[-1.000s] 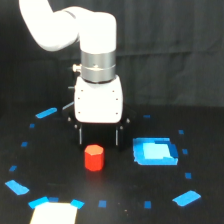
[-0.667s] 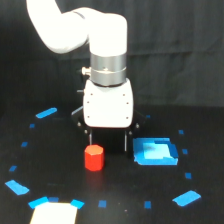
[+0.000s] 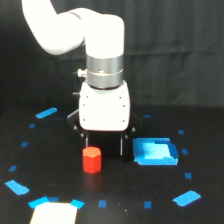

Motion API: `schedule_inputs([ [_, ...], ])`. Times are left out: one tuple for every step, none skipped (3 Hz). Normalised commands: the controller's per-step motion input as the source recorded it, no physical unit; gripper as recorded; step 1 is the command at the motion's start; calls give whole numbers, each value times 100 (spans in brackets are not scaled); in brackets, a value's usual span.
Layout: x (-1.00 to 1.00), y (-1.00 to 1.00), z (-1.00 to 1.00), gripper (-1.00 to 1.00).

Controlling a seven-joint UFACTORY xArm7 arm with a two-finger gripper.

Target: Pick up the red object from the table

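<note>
The red object stands upright on the black table, a short faceted block toward the exterior view's left of centre, in the nearer half of the surface. The tool hangs just behind and above it on the white arm, its boxy white body sitting under a grey metal collar. Two dark fingers reach down from the body: one shows plainly to the exterior view's right of the block, the other is largely hidden behind the block's top edge. The fingers stand apart with a gap between them, and the block is not gripped; whether it sits between the fingers or just in front of them cannot be told from this angle. To the exterior view's right of the tool lies a large blue patch, near the right finger. Small blue tape marks dot the table around the scene, and a pale sheet lies at the near edge.
</note>
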Motion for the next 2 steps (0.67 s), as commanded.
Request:
schedule_inputs([
  [-21, -62, -15, 100],
  [60, 99, -22, -100],
])
